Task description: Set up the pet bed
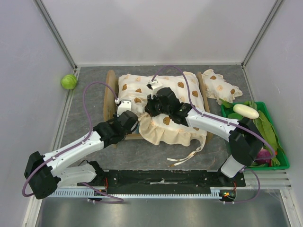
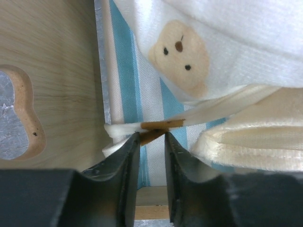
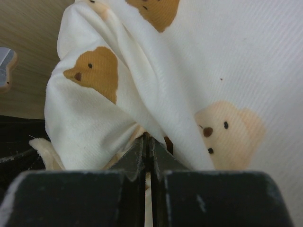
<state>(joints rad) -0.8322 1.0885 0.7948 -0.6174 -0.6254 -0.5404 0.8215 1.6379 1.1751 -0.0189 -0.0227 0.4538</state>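
Note:
The pet bed (image 1: 111, 92) lies in the middle of the table. Its light-wood headboard with a paw cutout (image 2: 47, 71) and its blue-and-white striped base (image 2: 127, 90) fill the left wrist view. The cream bear-print cushion (image 1: 161, 87) lies bunched over the bed. My left gripper (image 2: 151, 138) hovers over the striped base beside the headboard. Its jaws stand apart, with a cream cushion tie (image 2: 156, 125) lying across the tips. My right gripper (image 3: 147, 138) is shut on a fold of the cushion (image 3: 94, 109) near the bed's middle (image 1: 154, 105).
A small frilled bear-print pillow (image 1: 220, 87) lies just right of the bed. A green basket (image 1: 277, 142) of vegetables stands at the right edge. A green ball-shaped vegetable (image 1: 68, 81) sits at the far left. Loose cushion ties (image 1: 189, 153) trail toward the near edge.

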